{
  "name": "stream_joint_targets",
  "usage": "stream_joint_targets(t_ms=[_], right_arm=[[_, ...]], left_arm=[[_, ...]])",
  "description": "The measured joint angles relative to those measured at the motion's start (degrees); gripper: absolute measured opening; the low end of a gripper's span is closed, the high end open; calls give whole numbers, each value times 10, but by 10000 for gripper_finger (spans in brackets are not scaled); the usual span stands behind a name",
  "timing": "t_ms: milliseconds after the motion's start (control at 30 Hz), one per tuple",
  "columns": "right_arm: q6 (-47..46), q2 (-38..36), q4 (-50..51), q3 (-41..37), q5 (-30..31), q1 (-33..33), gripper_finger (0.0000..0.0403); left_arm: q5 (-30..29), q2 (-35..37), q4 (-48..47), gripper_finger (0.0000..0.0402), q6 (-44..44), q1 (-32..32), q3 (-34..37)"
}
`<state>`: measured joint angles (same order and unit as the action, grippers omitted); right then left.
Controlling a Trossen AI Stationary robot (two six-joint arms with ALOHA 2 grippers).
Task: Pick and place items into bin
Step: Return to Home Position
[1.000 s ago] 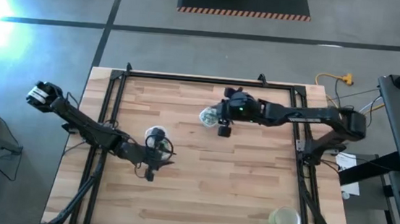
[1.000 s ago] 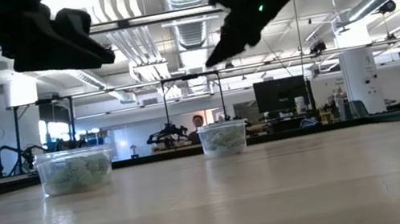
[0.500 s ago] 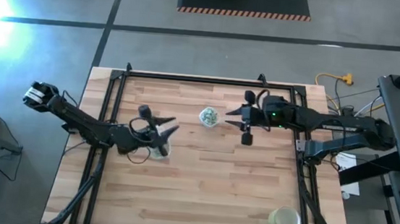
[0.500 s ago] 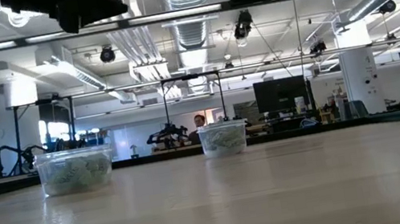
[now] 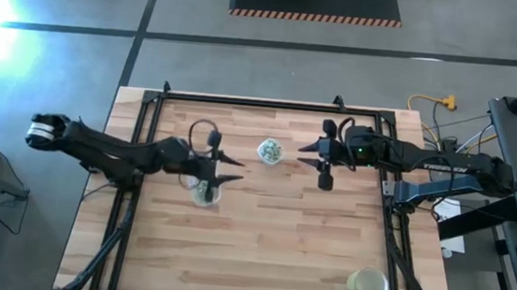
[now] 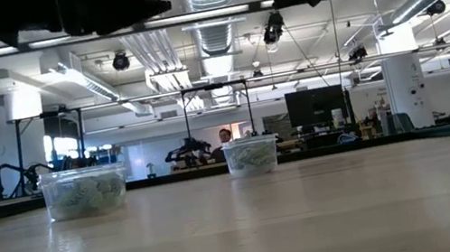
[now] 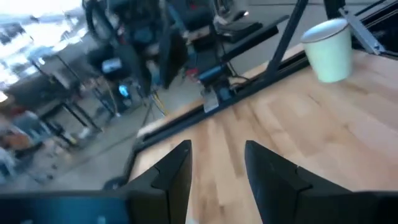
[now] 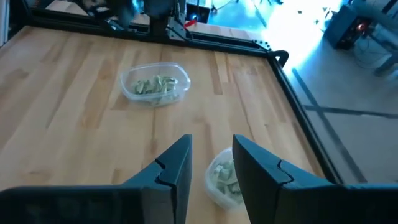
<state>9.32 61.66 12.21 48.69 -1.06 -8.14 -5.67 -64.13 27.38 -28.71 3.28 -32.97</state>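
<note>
Wooden table, wide clear container, smaller clear container well apart, pale cup near corner

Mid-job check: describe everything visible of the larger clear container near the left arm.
The larger clear container is a shallow rectangular see-through plastic tub, no lid visible, standing upright on the wooden table on the left arm's side of the small container. Pale green-and-white packets fill much of it in a loose heap. Only the table touches it; the left gripper hangs high above, open and empty.

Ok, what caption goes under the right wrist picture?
Right gripper open over the wooden table, with a large container and a small container of green-and-white packets.
</note>
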Motion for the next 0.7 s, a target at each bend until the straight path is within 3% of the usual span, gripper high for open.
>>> stream_joint_targets(t_ms=[200, 367, 700], right_arm=[[31, -1, -5, 2, -3, 0, 102], [33, -1, -5, 2, -3, 0, 95], [50, -4, -32, 2, -16, 0, 89]], left_arm=[[21, -5, -10, 132, 33, -72, 11], [22, 15, -16, 132, 43, -81, 12], [-10, 183, -122, 132, 75, -65, 36]])
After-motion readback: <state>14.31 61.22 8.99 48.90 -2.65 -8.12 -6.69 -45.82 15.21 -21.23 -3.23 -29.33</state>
